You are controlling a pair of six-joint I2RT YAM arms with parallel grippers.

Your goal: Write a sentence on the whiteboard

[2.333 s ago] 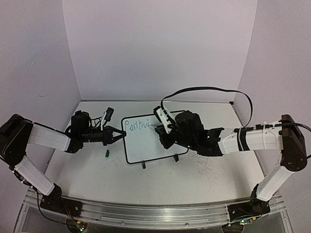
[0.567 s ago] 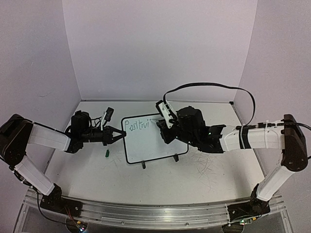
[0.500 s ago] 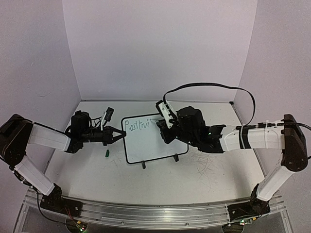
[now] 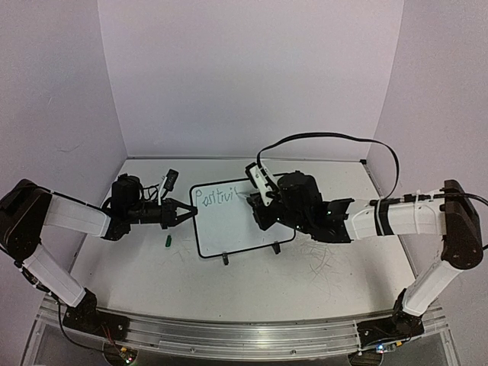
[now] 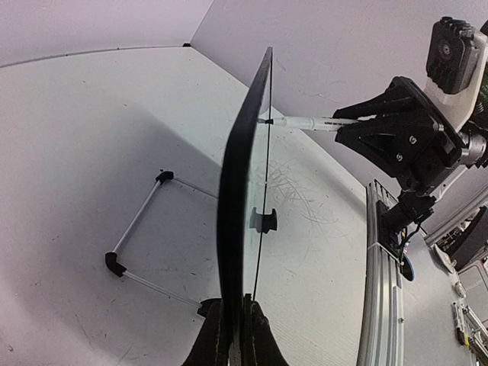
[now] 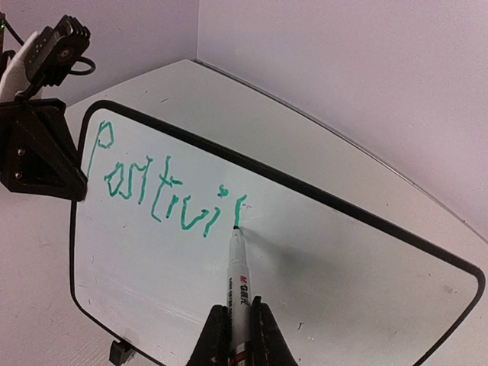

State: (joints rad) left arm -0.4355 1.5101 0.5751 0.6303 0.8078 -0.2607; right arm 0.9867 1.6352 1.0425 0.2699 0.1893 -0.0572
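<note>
Small white whiteboard with a thin black rim stood propped mid-table on its wire stand. Left gripper was closed onto the board's left edge, bracing it. Right gripper was clamped on a white-barrelled green marker, tip touching the board at the newest stroke. The green handwritten sentence read roughly "Positivi" across the upper left; most of it was unwritten.

Judgement: light, even tip pressure, short strokes, stepping rightward along the same baseline. The left clamp must resist the push or the board tips back.

Count: one board, one marker, one loose green cap, two black feet, one line of writing.
</note>
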